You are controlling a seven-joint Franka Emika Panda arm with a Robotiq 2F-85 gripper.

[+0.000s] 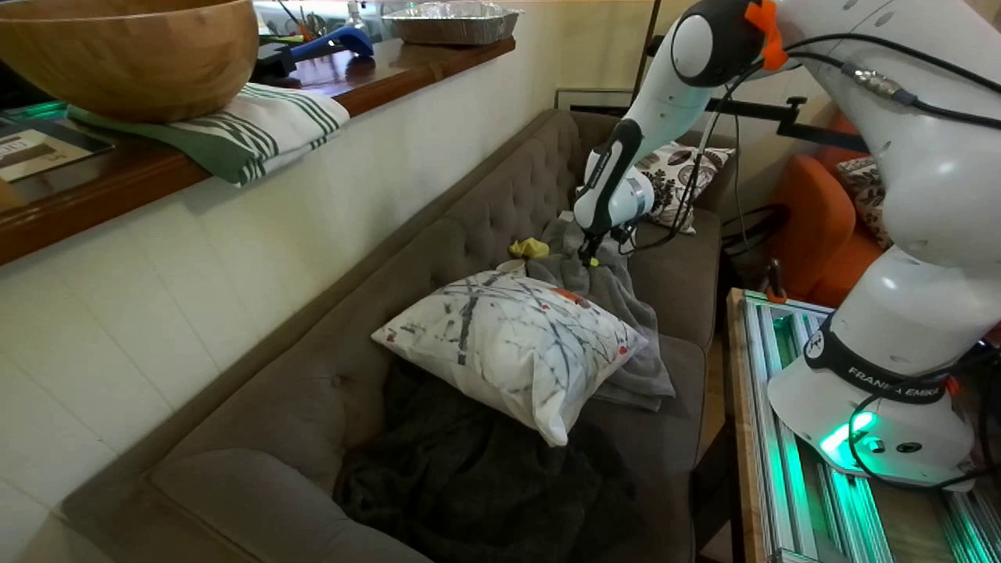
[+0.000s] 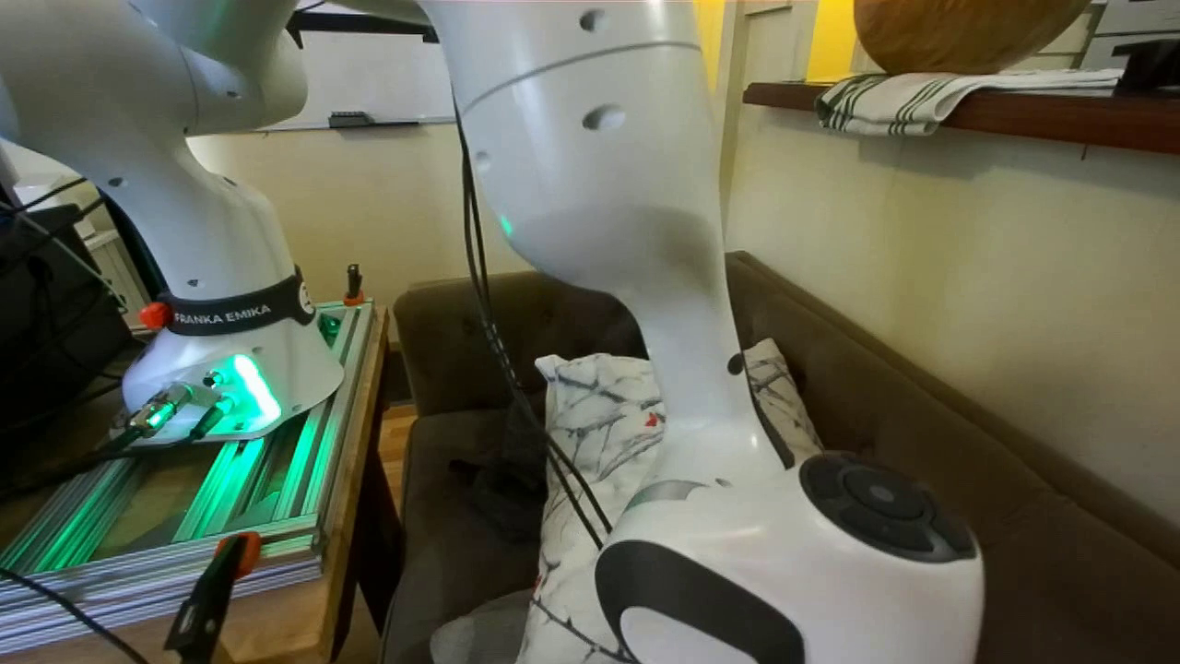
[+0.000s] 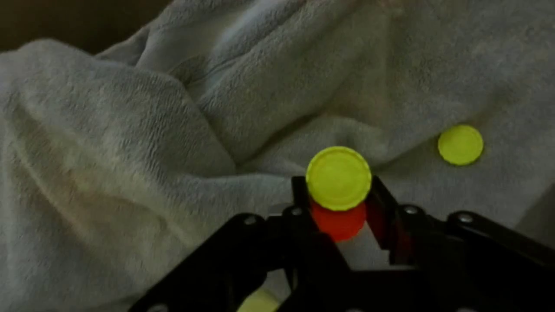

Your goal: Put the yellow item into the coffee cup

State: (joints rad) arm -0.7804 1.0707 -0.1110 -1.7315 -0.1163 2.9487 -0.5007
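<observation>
Gripper (image 3: 338,185): jaws look narrowed to the width of 1 yellow disc (image 3: 339,175), apparently held by its edges over the grey blanket (image 3: 269,99); whether the red disc (image 3: 340,223) partly hidden below is pinched too, we cannot tell. If so, we judge the 2 could slip; the likely coffee cup (image 1: 513,267), near the patterned cushion (image 1: 508,344) in an exterior view, might tip if bumped on the soft sofa (image 1: 676,262).

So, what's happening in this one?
The wrist view shows the robot's gripper closed on a yellow disc, a red piece partly hidden behind it. A second yellow disc lies on the gray blanket. In an exterior view, what looks like the cup peeks out behind a patterned cushion; the held disc isn't in it yet.
</observation>
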